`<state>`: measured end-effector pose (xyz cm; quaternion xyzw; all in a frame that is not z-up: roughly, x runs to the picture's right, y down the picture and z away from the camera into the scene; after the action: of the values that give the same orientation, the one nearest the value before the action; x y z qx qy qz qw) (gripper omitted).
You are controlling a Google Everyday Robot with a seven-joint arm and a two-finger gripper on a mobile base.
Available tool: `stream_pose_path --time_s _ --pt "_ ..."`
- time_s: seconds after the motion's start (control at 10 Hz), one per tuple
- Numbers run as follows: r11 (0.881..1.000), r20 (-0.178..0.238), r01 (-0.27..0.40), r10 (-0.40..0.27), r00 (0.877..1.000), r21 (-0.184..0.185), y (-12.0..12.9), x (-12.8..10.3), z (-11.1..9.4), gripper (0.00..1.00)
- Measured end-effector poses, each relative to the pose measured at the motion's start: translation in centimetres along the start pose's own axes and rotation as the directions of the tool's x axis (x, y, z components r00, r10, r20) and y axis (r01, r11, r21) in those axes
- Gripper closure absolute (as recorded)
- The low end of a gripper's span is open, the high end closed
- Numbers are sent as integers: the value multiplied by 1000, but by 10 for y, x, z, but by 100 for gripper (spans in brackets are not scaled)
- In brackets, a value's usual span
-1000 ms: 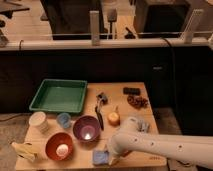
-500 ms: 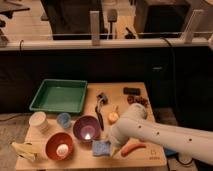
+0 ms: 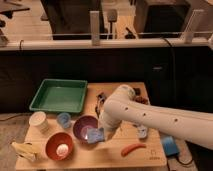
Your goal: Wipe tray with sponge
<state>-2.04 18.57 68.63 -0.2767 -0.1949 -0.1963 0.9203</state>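
The green tray [image 3: 59,95] sits empty at the back left of the wooden table [image 3: 100,159]. The blue sponge [image 3: 95,135] hangs just over the right rim of the purple bowl [image 3: 82,126], lifted off the table. My gripper [image 3: 103,128] is at the end of the white arm that reaches in from the right. It is right above the sponge and shut on it. The gripper is to the right of and nearer than the tray, about a tray's width away.
A white cup [image 3: 38,120] and a small blue cup [image 3: 63,119] stand in front of the tray. A red bowl [image 3: 59,146] and a yellow item [image 3: 24,150] are at the front left. A red sausage-shaped item [image 3: 132,148] lies at the front right.
The sponge has risen from the table's front edge up to the purple bowl's rim. The arm has moved up and to the left with it.
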Motion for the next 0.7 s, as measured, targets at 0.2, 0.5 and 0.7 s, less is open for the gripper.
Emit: stream_pose_path --time_s 0.2,0.5,0.7 --pt "999 13 31 -31 999 23 -21 -9 3 100" --pt "997 40 59 -62 997 52 -54 -21 13 100" --pt "994 50 85 -89 995 66 -93 -28 27 100"
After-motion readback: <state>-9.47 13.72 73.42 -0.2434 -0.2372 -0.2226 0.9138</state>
